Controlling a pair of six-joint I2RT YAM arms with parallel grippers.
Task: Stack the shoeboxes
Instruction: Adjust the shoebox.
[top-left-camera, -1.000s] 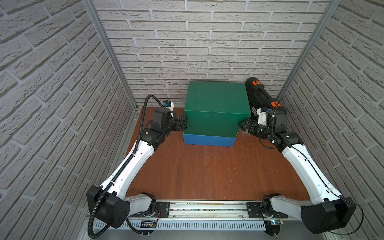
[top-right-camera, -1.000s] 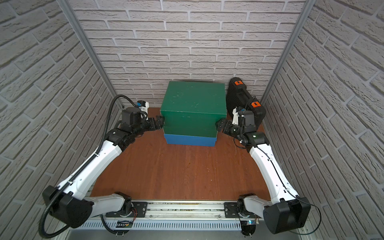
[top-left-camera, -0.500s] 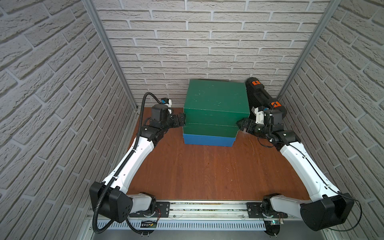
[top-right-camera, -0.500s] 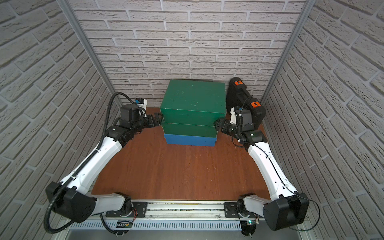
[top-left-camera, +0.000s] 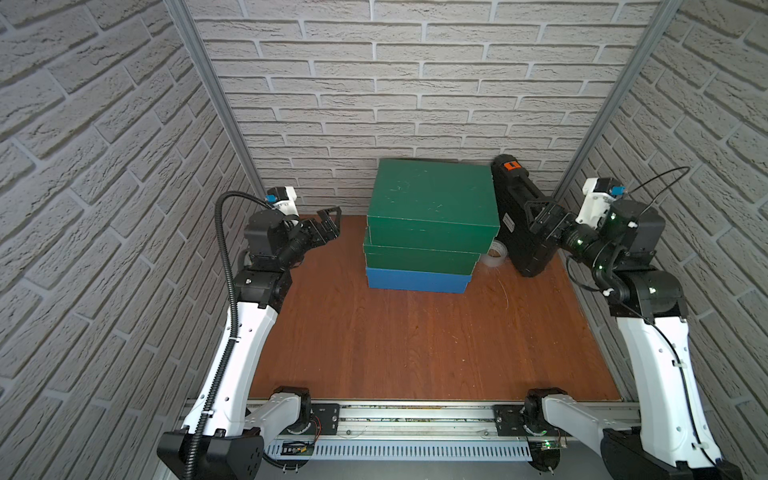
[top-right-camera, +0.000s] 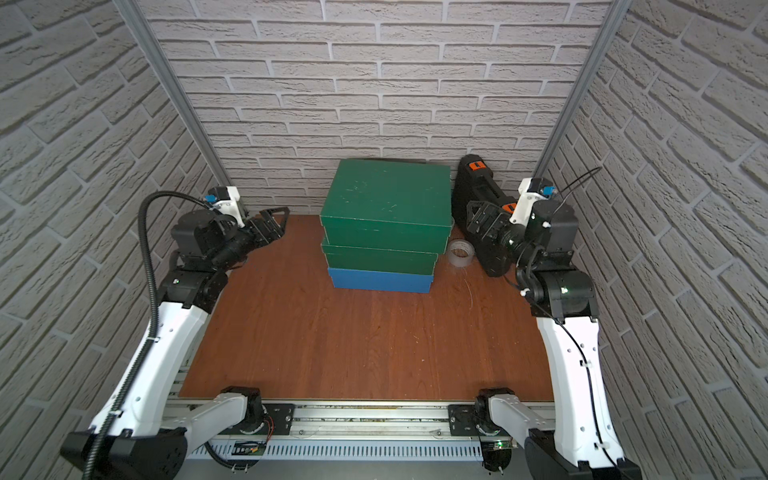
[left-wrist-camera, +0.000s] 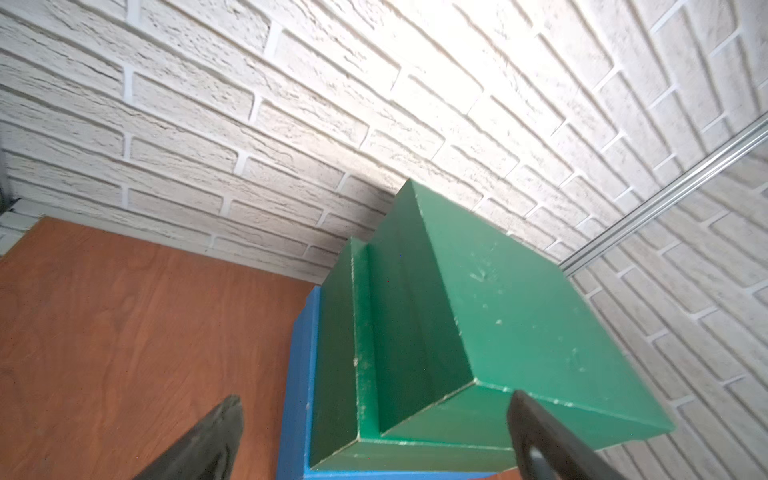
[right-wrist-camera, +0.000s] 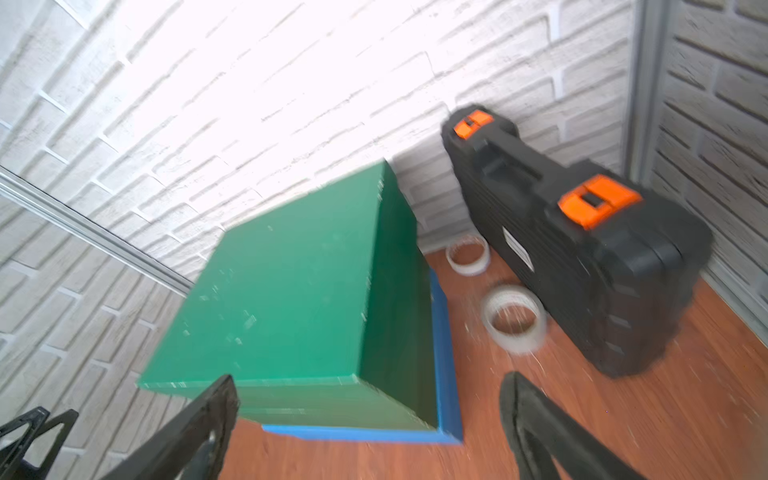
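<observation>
Top box sits on middle box, that on blue box. Left gripper and right gripper gape empty, seemingly clear of them.

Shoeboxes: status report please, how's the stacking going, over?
Left jaws, right jaws open, empty. Dark green cardboard shoebox atop second green shoebox atop bright blue shoebox. Black plastic case, tape roll beside stack, not blocking.

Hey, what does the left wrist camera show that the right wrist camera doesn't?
Only the left wrist view: the lower green shoebox jutting out as a step under the top green shoebox. Only the right wrist view: the black case with orange latches, and two tape rolls beside it. Both: the top green shoebox, the blue shoebox at the bottom, and the wooden table.
</observation>
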